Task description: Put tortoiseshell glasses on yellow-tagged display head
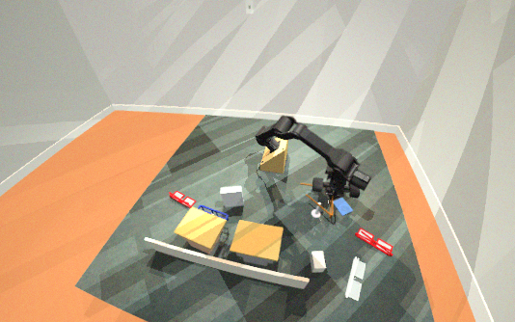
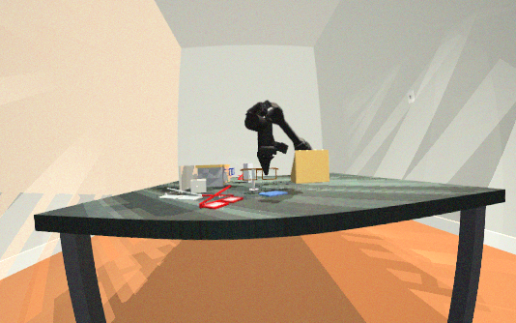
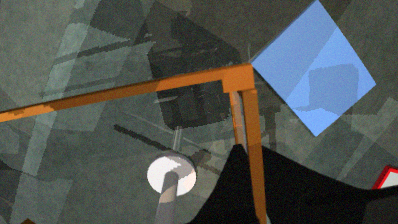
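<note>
The tortoiseshell glasses (image 1: 331, 212) (image 2: 272, 168) (image 3: 200, 77) look orange-brown. My gripper (image 1: 332, 197) (image 2: 266, 173) (image 3: 244, 151) is shut on them and holds them above the table. In the wrist view a long straight bar of the frame runs left from the corner, and the black fingers are at the pieces running down from that corner. A white round base with a thin post (image 1: 315, 213) (image 2: 253, 189) (image 3: 171, 175) stands just below and beside the glasses. I cannot clearly make out either display head or the yellow tag.
Two boxes with yellow tops (image 1: 201, 227) (image 1: 257, 239) stand behind a long pale wall (image 1: 223, 262). A blue square (image 1: 342, 206) (image 2: 273, 193) (image 3: 316, 70) lies near the gripper. Red glasses (image 1: 374, 241) (image 2: 220, 202), white glasses (image 1: 356, 278) and a white block (image 1: 318, 261) (image 2: 198, 185) are nearby.
</note>
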You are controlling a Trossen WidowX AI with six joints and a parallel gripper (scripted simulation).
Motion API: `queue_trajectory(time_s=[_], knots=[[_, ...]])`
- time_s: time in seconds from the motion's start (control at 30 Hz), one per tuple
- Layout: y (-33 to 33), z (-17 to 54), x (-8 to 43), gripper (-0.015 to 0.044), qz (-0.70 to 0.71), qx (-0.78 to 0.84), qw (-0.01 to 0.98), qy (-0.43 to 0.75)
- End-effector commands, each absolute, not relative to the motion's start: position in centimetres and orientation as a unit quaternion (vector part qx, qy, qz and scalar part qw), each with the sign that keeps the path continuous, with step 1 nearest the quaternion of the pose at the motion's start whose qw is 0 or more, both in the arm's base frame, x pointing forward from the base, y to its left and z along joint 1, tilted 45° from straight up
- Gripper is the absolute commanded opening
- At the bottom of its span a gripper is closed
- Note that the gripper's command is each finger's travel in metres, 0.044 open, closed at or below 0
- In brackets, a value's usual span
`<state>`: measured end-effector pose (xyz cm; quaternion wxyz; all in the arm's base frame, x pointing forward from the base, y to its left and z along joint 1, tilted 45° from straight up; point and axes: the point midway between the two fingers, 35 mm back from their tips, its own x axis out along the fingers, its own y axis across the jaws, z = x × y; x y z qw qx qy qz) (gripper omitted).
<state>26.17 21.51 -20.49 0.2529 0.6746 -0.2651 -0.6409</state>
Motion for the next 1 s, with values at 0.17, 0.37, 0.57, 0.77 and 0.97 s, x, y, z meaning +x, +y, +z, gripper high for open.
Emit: queue_trajectory(time_s=[0.17, 0.37, 0.57, 0.77, 0.97], knots=[[21.6, -20.9, 25.7, 0.0, -0.642, 0.673, 0.252, -0.267], [21.9, -21.2, 25.2, 0.0, -0.642, 0.673, 0.252, -0.267], [22.1, -21.4, 24.7, 0.0, -0.642, 0.673, 0.252, -0.267], [22.3, -21.7, 24.2, 0.0, -0.642, 0.673, 0.251, -0.267], [22.5, -21.8, 23.6, 0.0, -0.643, 0.673, 0.251, -0.267]])
